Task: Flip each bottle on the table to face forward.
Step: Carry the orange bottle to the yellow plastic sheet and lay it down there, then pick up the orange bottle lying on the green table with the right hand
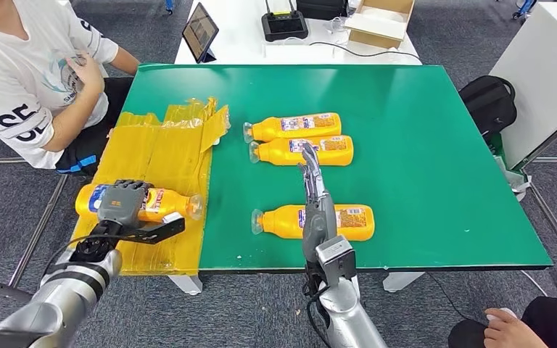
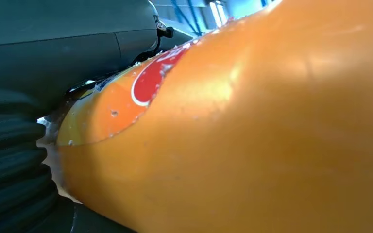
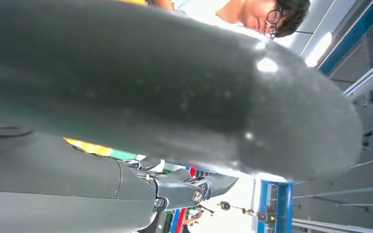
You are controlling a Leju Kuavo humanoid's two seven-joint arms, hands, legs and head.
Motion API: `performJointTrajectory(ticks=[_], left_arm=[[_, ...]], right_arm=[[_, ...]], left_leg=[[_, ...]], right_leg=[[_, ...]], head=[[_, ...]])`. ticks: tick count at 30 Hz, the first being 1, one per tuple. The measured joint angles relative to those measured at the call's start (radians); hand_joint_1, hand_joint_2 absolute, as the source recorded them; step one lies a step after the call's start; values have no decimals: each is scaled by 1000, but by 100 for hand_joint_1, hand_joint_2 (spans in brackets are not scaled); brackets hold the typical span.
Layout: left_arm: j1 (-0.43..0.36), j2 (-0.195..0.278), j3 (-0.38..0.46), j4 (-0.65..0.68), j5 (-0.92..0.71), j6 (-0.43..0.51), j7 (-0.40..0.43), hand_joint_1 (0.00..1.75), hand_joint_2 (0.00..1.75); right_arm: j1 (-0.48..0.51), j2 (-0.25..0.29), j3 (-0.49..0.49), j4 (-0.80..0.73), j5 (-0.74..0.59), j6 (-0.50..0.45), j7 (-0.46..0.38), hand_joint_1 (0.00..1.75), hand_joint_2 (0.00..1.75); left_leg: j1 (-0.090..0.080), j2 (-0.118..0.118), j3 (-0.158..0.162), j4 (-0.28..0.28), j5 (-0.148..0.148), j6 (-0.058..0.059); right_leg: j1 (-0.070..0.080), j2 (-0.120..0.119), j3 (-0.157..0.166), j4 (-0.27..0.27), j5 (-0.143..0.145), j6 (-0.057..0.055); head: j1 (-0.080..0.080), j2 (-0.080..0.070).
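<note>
From the head view, four orange bottles are seen lying on their sides. One bottle [image 1: 161, 204] is gripped by the left robot hand [image 1: 122, 203] over the crumpled yellow plastic sheet [image 1: 161, 148] at the near left corner of the green worktop [image 1: 421, 145], its cap pointing right. The left wrist view adds what the head view cannot: the held bottle's smooth orange body [image 2: 252, 136] pressed close, with a red and orange label edge beside the dark fingers [image 2: 68, 53]. The right robot hand [image 1: 313, 196] is held with fingers extended and apart over the nearest bottle [image 1: 355, 222]; contact cannot be told. Two more bottles [image 1: 297, 127] [image 1: 333, 151] lie side by side farther back, labels up, caps to the left
</note>
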Motion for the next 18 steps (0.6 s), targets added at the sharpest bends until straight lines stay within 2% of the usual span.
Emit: performJointTrajectory(ticks=[1, 4, 5, 18], left_arm=[[-10, 1, -18, 7, 0, -17, 3, 139, 175], [-28, 4, -51, 24, 7, -44, 5, 8, 175], [-31, 4, -56, 28, 18, -53, 0, 0, 175], [-108, -8, 43, 37, 297, -403, -190, 0, 175]], right_arm=[[2, 0, 0, 0, 0, 1, 2, 0, 0], [6, 0, -1, 0, 0, 2, 4, 0, 0], [7, 0, -1, 0, 1, 2, 6, 0, 0], [17, 7, -18, 14, -6, 17, 46, 0, 0]], left_leg=[[0, 0, 1, 0, 0, 0], [0, 0, 3, 0, 0, 0], [0, 0, 4, 0, 1, 0], [0, -1, 6, 0, 1, 0]], right_leg=[[0, 0, 1, 0, 0, 0], [0, 0, 4, 0, 0, 0], [0, 0, 4, 0, 0, 0], [0, -1, 7, 0, 0, 0]], head=[[0, 0], [0, 0], [0, 0], [0, 0]])
